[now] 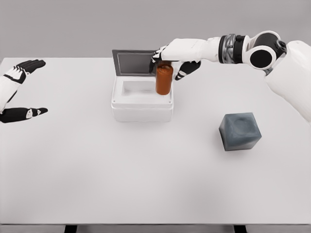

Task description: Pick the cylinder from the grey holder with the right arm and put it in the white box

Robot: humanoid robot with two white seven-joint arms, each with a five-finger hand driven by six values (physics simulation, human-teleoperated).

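Plain grey wall backs a smooth, matte white counter [146,184] that fills most of the head view. Reaching in from the right, the right robot hand [171,60], glossy white shell with black finger segments, curls around the top of the cylinder [164,79], fingers closed on its upper end. That cylinder is a smooth rust-orange can shape, held upright, its lower part hanging over the right side of the white box [142,102]. This box is a blocky, rounded-edged rectangular tub with thick walls and a shallow recess; its lid [133,63] stands raised at the back, showing a flat dark grey inner panel. Well apart to the right on the counter sits the grey holder [240,131], a dull slate cube with softened corners and a round dimple in its top face. At the far left edge rests the left robot hand [19,92], black fingers spread and holding nothing.
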